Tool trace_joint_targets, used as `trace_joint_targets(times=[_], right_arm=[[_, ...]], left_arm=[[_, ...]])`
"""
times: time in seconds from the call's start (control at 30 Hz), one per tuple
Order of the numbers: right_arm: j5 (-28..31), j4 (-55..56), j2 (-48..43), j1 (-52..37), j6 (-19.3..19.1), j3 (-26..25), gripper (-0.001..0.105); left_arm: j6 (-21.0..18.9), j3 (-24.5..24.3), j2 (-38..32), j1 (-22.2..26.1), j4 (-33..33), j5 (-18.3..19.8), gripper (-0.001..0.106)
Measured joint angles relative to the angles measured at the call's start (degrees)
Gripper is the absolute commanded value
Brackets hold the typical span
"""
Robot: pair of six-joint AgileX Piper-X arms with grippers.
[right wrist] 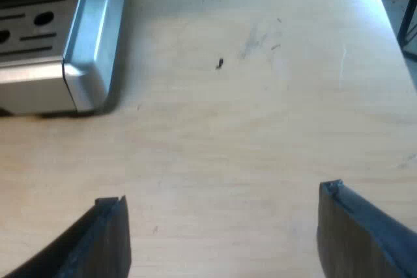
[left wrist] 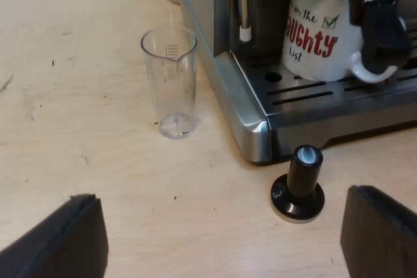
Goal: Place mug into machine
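Resting on the drip tray (left wrist: 326, 96) of the espresso machine (left wrist: 241, 105), the mug (left wrist: 316, 30) looks placed; we judge the task done. Our left fingers (left wrist: 78, 232) and right fingers (right wrist: 107, 236) hang spread apart, empty, above the desk (left wrist: 85, 135).

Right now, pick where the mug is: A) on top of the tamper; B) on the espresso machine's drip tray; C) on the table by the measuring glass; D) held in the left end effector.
B: the mug stands upright on the slotted drip tray of the espresso machine.
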Motion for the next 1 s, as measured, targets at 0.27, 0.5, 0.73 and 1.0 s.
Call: trace_joint_targets(times=[0.27,0.5,0.73,1.0], right_arm=[[0.00,0.00,0.00,0.00,0.00,0.14,0.062],[0.00,0.00,0.00,0.00,0.00,0.14,0.062],[0.00,0.00,0.00,0.00,0.00,0.14,0.062],[0.00,0.00,0.00,0.00,0.00,0.14,0.062]], left_arm=[[0.08,0.85,0.00,0.00,-2.20,0.00,0.079],[0.08,0.85,0.00,0.00,-2.20,0.00,0.079],[0.08,0.85,0.00,0.00,-2.20,0.00,0.079],[0.08,0.85,0.00,0.00,-1.76,1.03,0.079]])
